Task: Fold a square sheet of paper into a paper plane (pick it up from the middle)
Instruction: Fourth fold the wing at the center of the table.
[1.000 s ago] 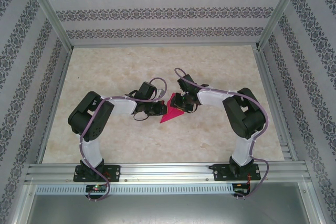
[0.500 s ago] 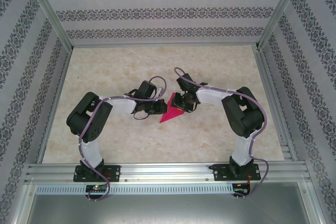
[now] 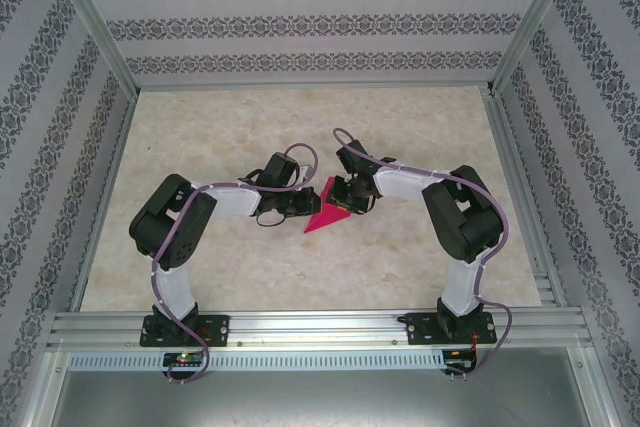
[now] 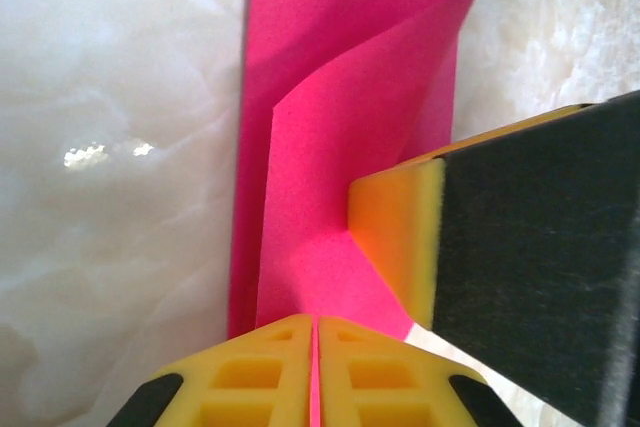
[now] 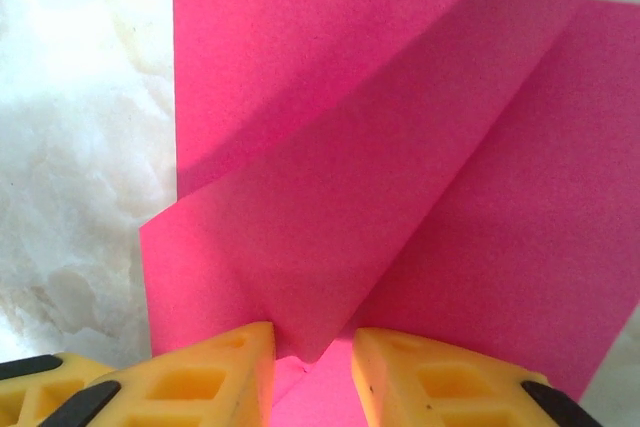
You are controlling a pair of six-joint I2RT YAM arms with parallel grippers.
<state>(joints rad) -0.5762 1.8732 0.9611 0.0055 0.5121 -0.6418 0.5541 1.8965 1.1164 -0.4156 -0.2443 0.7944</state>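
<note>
Marble tabletop (image 3: pixel 200 127): paper sheet (image 3: pixel 322 217) is half hidden mid-frame. Left gripper (image 4: pixel 317 347) is clamped on it; right gripper (image 5: pixel 313 367) is parted astride a fold.

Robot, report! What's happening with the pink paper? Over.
Left hand pinching paper. Right hand open astride raised flap. Paper part-folded. Nothing blocking.

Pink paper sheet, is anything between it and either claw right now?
Nothing visible stands in the way. The left claw is shut on the pink paper sheet itself, and the right claw has its jaws on either side of a raised fold of the same sheet.
</note>
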